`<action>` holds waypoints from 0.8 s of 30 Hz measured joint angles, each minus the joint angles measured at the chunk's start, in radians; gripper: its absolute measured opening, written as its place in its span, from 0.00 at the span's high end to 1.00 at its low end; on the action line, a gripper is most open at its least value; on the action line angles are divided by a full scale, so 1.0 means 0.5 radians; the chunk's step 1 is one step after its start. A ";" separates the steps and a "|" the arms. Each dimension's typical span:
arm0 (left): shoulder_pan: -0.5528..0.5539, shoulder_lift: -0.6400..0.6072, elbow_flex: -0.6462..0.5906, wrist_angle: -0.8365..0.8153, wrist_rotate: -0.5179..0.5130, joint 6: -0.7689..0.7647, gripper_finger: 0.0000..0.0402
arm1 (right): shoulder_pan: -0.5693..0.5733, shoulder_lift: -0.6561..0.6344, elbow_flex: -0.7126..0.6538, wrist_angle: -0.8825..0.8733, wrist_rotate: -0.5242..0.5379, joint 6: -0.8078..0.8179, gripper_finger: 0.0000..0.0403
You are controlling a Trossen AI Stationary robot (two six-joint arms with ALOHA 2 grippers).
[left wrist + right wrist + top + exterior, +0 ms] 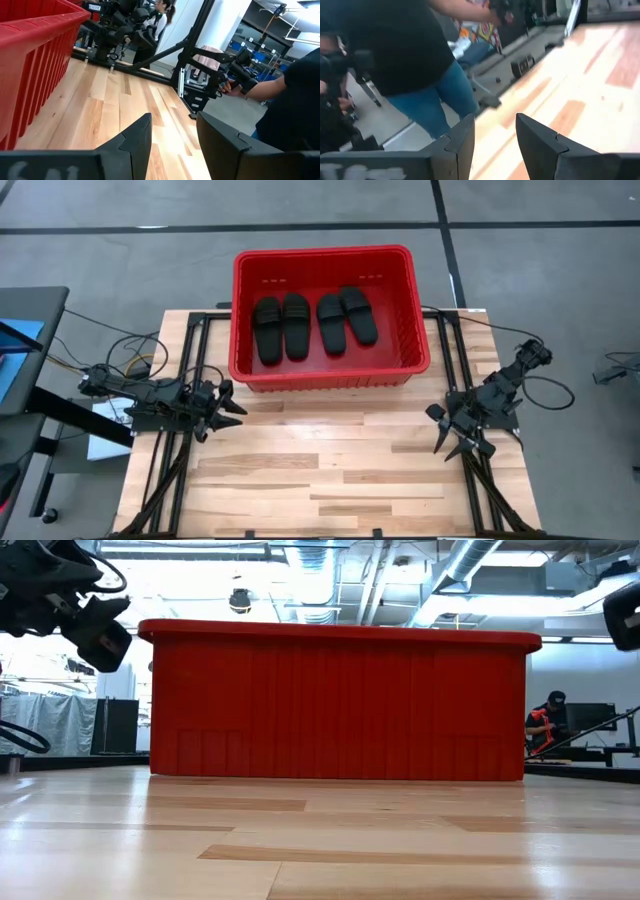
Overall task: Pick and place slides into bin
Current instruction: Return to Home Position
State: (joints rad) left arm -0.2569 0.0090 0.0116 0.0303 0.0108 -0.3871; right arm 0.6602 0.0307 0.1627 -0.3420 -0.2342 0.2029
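Wooden table (330,480), slides (297,327) all inside the bin (330,252), left gripper (233,410) and right gripper (452,442) off to either side, jaws spread.

The bin (330,377) was red moulded plastic with a mild gloss, its walls ribbed and slotted. The slides (268,330) looked matt black and foam-like, with no shine. The table (330,470) was smooth pale wood strips that faintly mirrored the bin. The left gripper (173,121) showed dark matt fingers (132,145), plastic-looking. The floor (150,270) was dull grey concrete.
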 joint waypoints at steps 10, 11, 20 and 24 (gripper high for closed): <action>0.000 -0.001 -0.001 -0.004 -0.008 0.071 0.64 | -0.001 0.003 0.000 -0.142 0.022 0.014 0.66; 0.000 -0.001 -0.001 -0.004 -0.008 0.076 0.64 | -0.001 0.003 0.000 -0.155 0.022 0.015 0.66; 0.000 -0.001 -0.001 -0.004 -0.008 0.089 0.64 | -0.001 0.004 0.000 -0.240 0.022 0.015 0.67; 0.000 -0.001 -0.001 -0.004 -0.008 0.100 0.64 | -0.001 0.004 0.000 -0.238 0.022 0.015 0.66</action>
State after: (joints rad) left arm -0.2569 0.0086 0.0113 0.0280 0.0071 -0.3369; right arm 0.6598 0.0326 0.1627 -0.4608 -0.2230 0.2104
